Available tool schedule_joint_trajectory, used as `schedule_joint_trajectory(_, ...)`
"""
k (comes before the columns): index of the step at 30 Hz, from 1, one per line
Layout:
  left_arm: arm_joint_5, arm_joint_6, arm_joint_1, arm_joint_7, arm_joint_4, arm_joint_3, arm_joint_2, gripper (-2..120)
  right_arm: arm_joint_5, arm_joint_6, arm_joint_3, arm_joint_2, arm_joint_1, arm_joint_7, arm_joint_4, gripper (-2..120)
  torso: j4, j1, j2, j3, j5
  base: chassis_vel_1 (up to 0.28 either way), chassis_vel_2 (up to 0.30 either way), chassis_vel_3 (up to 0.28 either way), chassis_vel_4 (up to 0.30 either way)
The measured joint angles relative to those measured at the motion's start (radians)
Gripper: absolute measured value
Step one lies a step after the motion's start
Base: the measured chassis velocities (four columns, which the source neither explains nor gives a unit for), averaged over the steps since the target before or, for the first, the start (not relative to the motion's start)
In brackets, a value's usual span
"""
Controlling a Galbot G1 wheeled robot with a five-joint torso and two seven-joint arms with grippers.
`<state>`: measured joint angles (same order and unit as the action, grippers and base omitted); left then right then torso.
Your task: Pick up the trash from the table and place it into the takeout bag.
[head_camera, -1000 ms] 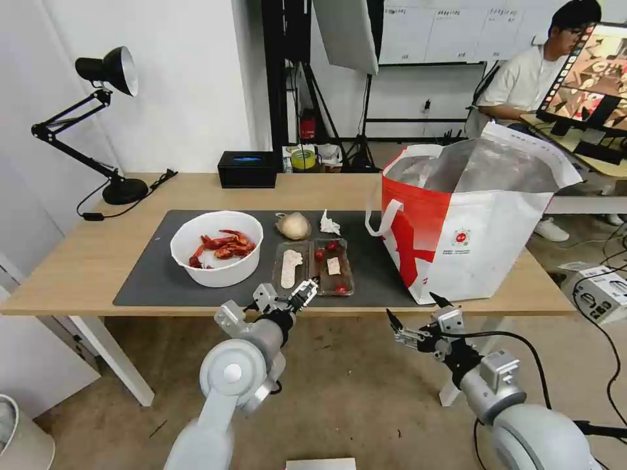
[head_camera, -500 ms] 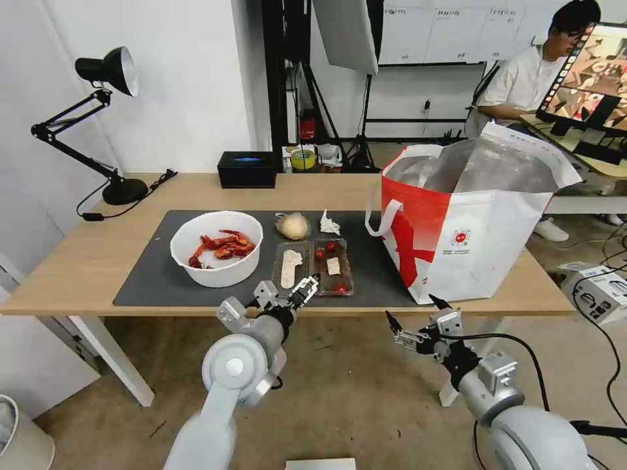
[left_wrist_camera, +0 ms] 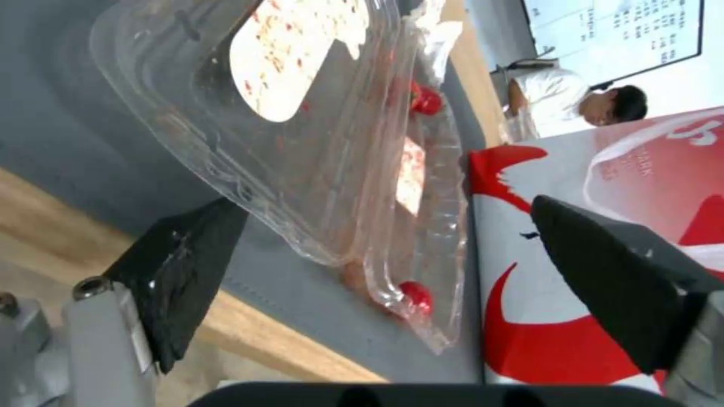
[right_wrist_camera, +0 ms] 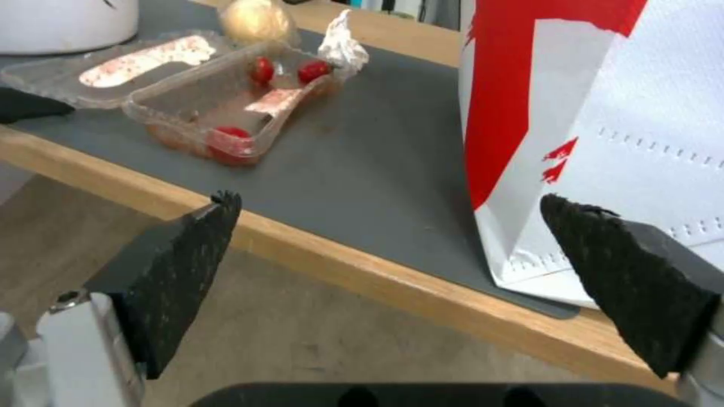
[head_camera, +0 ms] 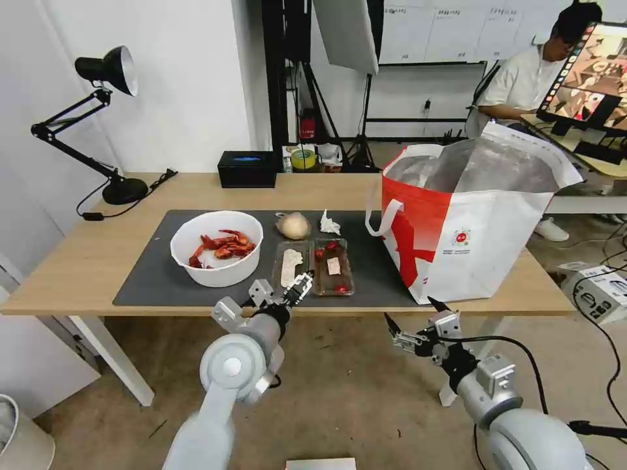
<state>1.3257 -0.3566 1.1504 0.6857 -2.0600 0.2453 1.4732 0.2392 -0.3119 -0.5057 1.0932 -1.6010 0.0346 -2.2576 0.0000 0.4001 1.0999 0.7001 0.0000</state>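
The trash lies on the dark grey mat [head_camera: 150,274] of the table [head_camera: 85,261]: a white bowl [head_camera: 217,261] of red shells, a clear hinged tray [head_camera: 313,266] with red scraps, a beige wrapped lump [head_camera: 294,226] and a crumpled tissue [head_camera: 329,224]. The takeout bag [head_camera: 477,228] stands open at the table's right end. My left gripper [head_camera: 283,288] is open at the table's front edge, just short of the tray [left_wrist_camera: 317,130]. My right gripper [head_camera: 413,313] is held open a little above table height, in front of the bag [right_wrist_camera: 603,113].
A black tissue box [head_camera: 247,168] and a black desk lamp [head_camera: 108,72] stand at the back of the table. Bare wood lies left of the mat. The floor in front of the table is free.
My left gripper has crept forward and up, closer to the tray's near edge. The right gripper has drifted slightly; its fingers stay open.
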Motion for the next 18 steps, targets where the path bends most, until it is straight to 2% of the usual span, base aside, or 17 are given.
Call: schedule_joint_trajectory(18, -0.005, 0.027, 0.001, -0.054, -0.018, 0.003, -0.010, 100, -0.003, 0.000, 0.009, -0.002, 0.005, 0.000, 0.008, 100, 0.0000, 0.000, 0.000, 0.000, 0.0000, 0.000, 0.000, 0.000, 0.000)
